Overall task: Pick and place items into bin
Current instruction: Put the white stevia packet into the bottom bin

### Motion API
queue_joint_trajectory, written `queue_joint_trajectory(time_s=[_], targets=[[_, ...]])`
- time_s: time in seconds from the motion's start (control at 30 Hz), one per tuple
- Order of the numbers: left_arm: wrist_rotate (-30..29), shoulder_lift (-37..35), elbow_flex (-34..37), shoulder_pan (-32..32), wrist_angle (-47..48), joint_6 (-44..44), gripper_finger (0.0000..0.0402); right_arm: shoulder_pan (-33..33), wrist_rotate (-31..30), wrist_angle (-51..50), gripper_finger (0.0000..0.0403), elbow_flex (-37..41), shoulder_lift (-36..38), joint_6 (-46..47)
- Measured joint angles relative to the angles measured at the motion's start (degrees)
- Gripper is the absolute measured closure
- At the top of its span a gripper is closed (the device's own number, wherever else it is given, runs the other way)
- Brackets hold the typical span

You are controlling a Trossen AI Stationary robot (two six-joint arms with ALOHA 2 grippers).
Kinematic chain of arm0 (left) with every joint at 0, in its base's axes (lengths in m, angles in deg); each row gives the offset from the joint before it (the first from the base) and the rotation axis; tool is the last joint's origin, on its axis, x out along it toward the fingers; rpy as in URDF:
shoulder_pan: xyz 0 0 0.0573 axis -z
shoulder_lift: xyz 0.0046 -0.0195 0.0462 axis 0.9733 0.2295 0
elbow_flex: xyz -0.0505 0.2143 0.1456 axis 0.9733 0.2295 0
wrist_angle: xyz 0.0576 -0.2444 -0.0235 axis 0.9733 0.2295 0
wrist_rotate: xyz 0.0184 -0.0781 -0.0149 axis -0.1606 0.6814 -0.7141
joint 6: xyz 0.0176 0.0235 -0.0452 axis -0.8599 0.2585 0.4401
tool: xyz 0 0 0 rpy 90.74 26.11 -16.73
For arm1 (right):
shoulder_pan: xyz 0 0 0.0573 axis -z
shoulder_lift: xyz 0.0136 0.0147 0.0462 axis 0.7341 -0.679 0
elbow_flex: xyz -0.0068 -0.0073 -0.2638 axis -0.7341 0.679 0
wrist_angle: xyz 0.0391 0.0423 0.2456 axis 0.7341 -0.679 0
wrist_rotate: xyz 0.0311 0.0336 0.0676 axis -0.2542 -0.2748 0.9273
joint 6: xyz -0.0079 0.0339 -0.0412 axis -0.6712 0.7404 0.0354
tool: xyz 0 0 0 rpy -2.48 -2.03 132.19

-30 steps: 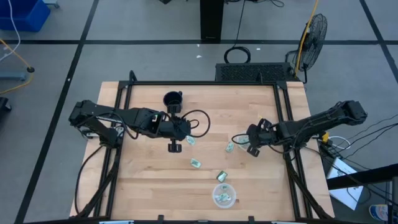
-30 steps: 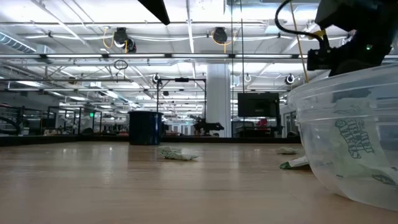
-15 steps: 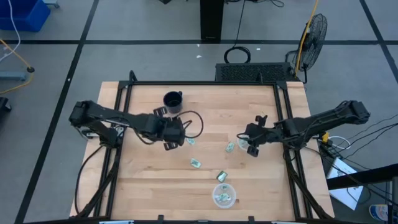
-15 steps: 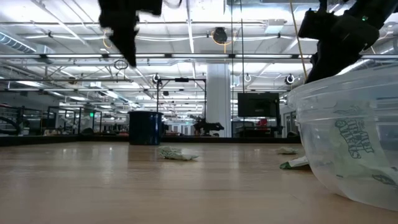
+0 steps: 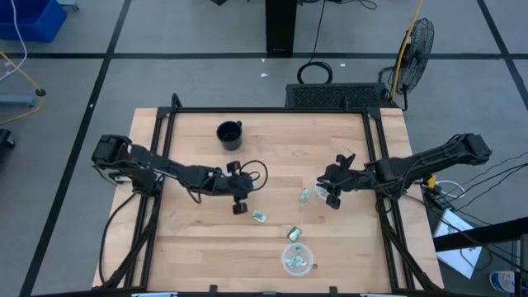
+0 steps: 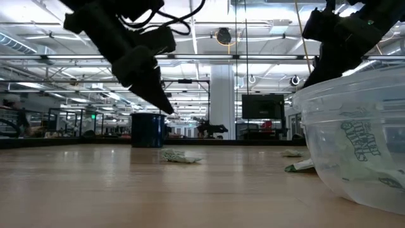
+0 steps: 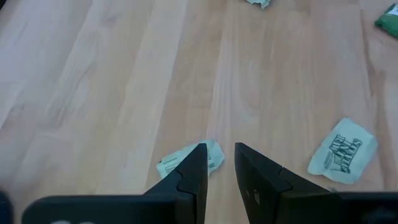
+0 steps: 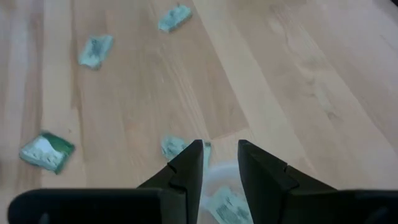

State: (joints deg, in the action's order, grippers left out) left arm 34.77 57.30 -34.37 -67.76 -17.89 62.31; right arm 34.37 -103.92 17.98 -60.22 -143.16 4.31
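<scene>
Small pale green and white packets lie flat on the wooden table: one, one, a greener one, and more inside the clear bin near the table's near edge. My left gripper hangs low over the table's middle, open by a narrow gap, and touches nothing. In its wrist view, one packet lies just beyond my left gripper. My right gripper hovers right of centre, also open by a narrow gap, above a packet.
A black mug stands near the table's far edge. A black frame rail runs along the table's sides. In the low view the bin fills the right foreground, with packets on the wood beyond.
My left gripper has come down, dropping into the low view from above. My right gripper has shifted slightly toward the table's left. The packets have stayed where they were.
</scene>
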Motion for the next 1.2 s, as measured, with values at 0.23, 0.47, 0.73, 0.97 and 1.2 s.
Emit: queue_joint_trajectory(time_s=[0.23, 0.47, 0.73, 0.97, 1.2], targets=[[-0.1, 0.0, 7.7, 0.0, -8.6, 3.5, 0.0314, 0.0, 0.0, 7.4, 0.0308, 2.4, 0.0, -1.6], [-0.2, 1.3, 11.7, 0.0, -21.1, 1.5, 0.0314, 0.0, 0.0, 11.5, 0.0308, 2.8, 0.0, -4.0], [-0.5, 7.9, 11.8, 0.0, -27.7, -1.6, 0.0314, 0.0, 0.0, 13.1, 0.0309, 2.8, 0.0, -5.4], [-1.7, 10.8, 11.7, -0.4, -27.9, -0.2, 0.0314, 0.0, 0.0, 13.2, 0.0309, 2.8, 0.0, -5.6], [-2.9, 13.5, 11.6, -0.6, -29.6, 0.9, 0.0315, 0.0, 0.0, 13.5, 0.0308, 2.8, 0.0, -6.6]])
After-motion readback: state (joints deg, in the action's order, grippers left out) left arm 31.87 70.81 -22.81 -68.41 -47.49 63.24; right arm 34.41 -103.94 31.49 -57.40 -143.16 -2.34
